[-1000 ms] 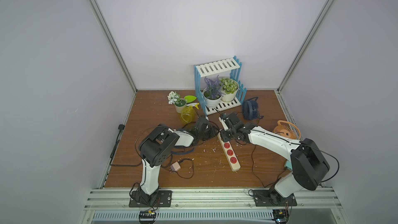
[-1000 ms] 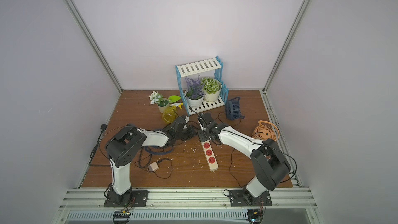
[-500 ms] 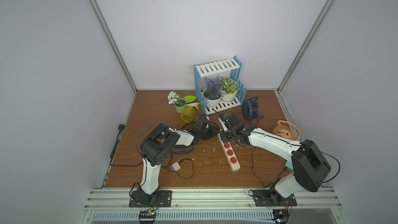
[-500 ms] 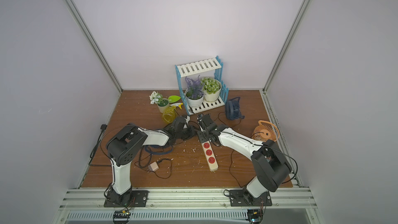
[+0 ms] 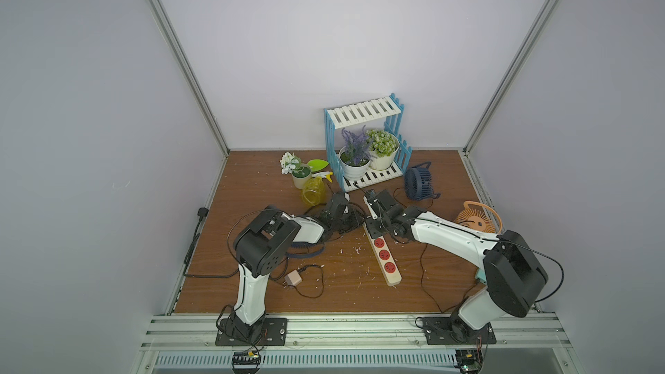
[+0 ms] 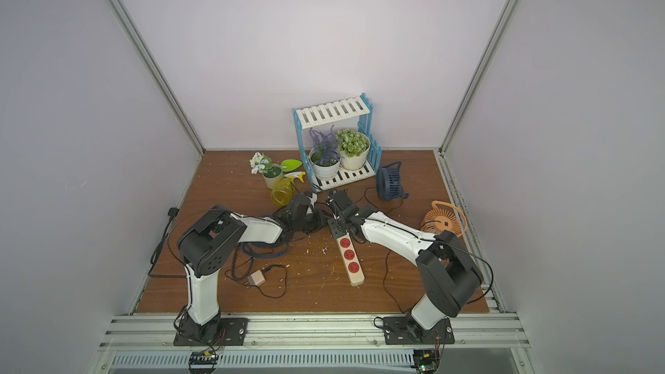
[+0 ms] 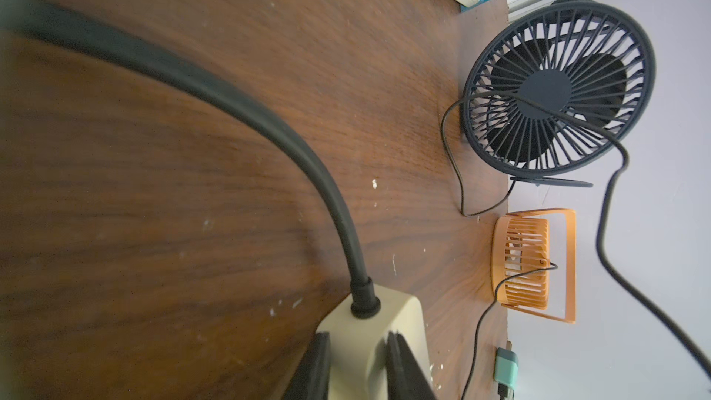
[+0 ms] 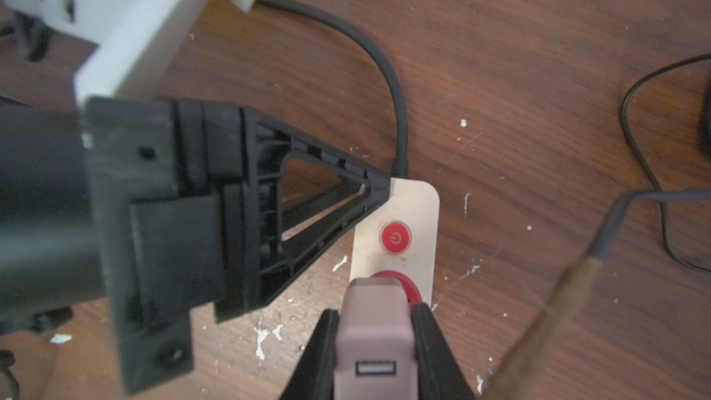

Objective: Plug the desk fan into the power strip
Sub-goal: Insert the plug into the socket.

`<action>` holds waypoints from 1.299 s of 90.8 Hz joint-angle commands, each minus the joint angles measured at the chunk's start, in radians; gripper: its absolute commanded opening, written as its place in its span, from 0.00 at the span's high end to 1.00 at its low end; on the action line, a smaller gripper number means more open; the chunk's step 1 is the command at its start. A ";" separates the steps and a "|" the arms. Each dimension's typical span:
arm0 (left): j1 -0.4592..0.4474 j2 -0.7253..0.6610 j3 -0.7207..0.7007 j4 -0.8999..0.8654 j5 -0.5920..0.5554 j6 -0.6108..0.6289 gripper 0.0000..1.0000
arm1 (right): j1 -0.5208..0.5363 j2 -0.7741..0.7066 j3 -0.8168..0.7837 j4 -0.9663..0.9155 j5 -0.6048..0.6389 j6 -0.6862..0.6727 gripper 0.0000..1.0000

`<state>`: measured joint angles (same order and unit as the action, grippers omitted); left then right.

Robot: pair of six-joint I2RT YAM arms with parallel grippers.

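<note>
power strip: flat on desk, mid-desk between both arms | left fingers: clamped across its cord end | right fingers: clamped on pink adapter; adapter at end red socket, beside button

Fans: two, a dark blue fan far right and an orange fan nearer.
Strips: one power strip, with three red sockets uncovered in both top views.
Potted plants: three, a lavender plant and a green plant on the shelf, and a white-flowered plant to its left.
Shelves: one.
Spray bottles: one yellow spray bottle.
Adapters: three, a pinkish adapter, a beige adapter near left and a teal adapter near right.
</note>
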<state>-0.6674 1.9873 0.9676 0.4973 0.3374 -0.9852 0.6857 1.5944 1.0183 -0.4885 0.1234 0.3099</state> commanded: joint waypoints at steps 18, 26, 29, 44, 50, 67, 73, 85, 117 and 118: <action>-0.012 0.061 0.002 -0.036 0.037 0.019 0.73 | -0.001 0.120 -0.073 -0.189 0.058 0.026 1.00; -0.012 0.059 0.000 -0.036 0.037 0.018 0.73 | 0.000 0.116 -0.076 -0.188 0.066 0.058 1.00; -0.012 0.059 0.000 -0.036 0.036 0.019 0.73 | 0.002 0.111 -0.082 -0.187 0.066 0.069 1.00; -0.012 0.063 0.005 -0.036 0.039 0.020 0.73 | 0.014 0.086 -0.139 -0.167 0.041 0.107 1.00; -0.012 0.065 0.009 -0.036 0.044 0.021 0.73 | 0.020 0.094 -0.144 -0.163 0.042 0.101 1.00; -0.013 0.067 0.010 -0.036 0.050 0.025 0.74 | 0.028 0.154 -0.128 -0.161 0.040 0.062 1.00; -0.013 0.064 0.010 -0.037 0.052 0.026 0.74 | 0.028 0.154 -0.145 -0.143 0.003 0.073 1.00; -0.013 0.062 0.009 -0.036 0.056 0.031 0.74 | 0.024 0.147 -0.176 -0.108 -0.044 0.129 1.00; -0.012 0.058 0.010 -0.037 0.064 0.040 0.74 | 0.055 0.207 -0.199 -0.107 0.016 0.186 1.00; -0.012 0.058 0.011 -0.036 0.064 0.041 0.74 | 0.056 0.214 -0.195 -0.114 0.022 0.183 1.00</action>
<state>-0.6628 1.9945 0.9703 0.5068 0.3546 -0.9630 0.7277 1.6127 0.9401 -0.3622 0.2111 0.4675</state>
